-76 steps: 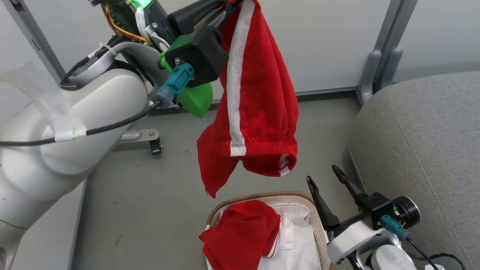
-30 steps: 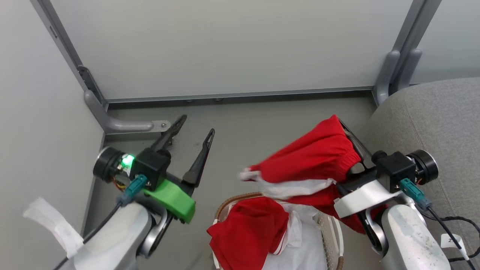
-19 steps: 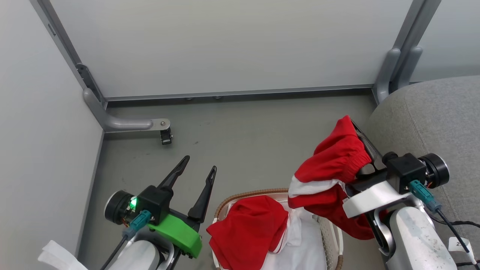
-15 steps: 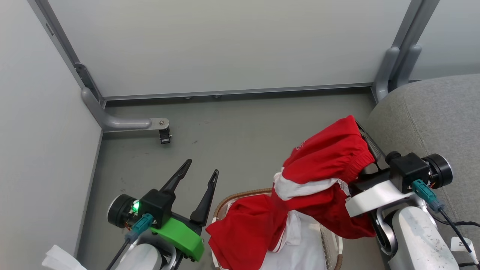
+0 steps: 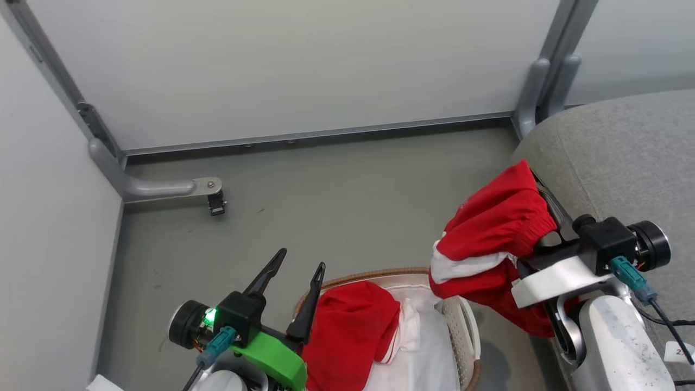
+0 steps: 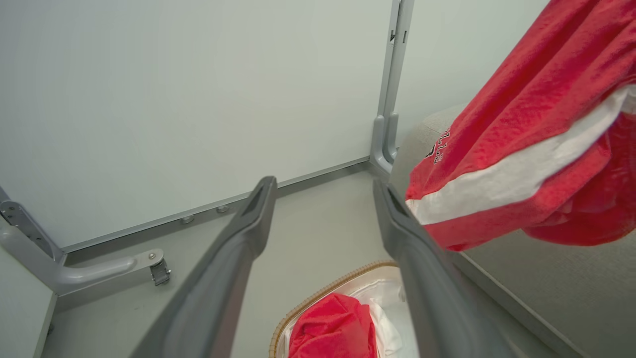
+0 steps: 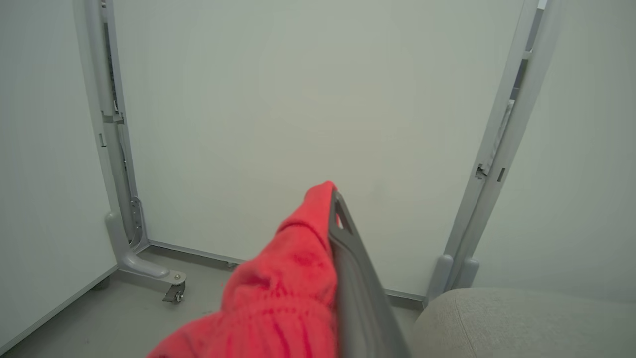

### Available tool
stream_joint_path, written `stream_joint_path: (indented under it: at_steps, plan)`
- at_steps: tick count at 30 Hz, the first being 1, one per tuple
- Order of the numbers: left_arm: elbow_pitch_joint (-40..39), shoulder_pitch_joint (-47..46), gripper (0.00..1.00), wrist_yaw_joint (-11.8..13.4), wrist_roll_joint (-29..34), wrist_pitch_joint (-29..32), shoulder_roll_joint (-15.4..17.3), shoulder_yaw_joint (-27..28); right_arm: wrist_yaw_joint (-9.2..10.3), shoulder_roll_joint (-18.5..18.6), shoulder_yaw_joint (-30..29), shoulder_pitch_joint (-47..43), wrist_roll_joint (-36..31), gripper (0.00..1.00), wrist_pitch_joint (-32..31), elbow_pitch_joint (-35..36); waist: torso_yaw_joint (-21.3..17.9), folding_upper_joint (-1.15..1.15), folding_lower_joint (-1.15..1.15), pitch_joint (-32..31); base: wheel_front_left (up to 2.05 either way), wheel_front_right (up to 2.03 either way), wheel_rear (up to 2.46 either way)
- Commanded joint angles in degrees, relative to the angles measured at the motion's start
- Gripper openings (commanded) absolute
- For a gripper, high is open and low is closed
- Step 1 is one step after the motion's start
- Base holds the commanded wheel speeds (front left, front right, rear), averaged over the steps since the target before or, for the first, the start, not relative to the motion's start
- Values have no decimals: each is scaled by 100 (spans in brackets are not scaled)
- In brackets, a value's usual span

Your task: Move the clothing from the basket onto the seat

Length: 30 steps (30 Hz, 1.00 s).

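Head view: red shorts (image 5: pixel 494 228) pinched in closed right gripper (image 5: pixel 537 184), centre right — grey sofa (image 5: pixel 624 157) just right of them; left gripper (image 5: pixel 301 260) splayed, empty, beside basket (image 5: pixel 358 276). Left wrist: shorts upper right. Right wrist: sofa lower right.

We see soft cloth clothing (image 5: pixel 497 220) in the right gripper (image 5: pixel 538 183), matt woven seat (image 5: pixel 624 152) beside it (coarse), woven basket (image 5: pixel 462 326).

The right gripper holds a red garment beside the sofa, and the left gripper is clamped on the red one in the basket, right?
Not quite. The left gripper is open and empty, jaws apart beside the basket, as the head view shows. The right gripper does hold a red garment beside the sofa.
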<state>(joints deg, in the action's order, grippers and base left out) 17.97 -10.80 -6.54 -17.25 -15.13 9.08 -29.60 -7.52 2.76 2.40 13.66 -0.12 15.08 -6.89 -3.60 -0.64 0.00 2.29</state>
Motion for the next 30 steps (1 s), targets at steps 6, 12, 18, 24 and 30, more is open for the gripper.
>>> stream_joint_path:
  at_steps: [6,12,18,24,30]
  plan:
    - [-67,118,100,-73,211,-3,-149,93,6,21,-164,-80,-72,0,14,124,-1054,64,0,207,0,0,0]
    - [-143,-48,100,-94,313,-4,-159,149,8,22,-163,-144,-34,0,14,70,-1944,64,0,490,0,0,0]
    - [-128,-179,100,-97,329,-4,-92,-53,7,15,-298,-229,140,0,14,32,-2521,64,0,676,0,0,0]
    - [-143,-315,100,-98,272,-4,20,-264,7,12,-230,-208,182,0,14,-17,-2733,64,0,830,0,0,0]
    - [-102,-485,100,-99,223,-4,130,-414,7,19,40,89,114,0,14,-212,-2661,64,0,1033,0,0,0]
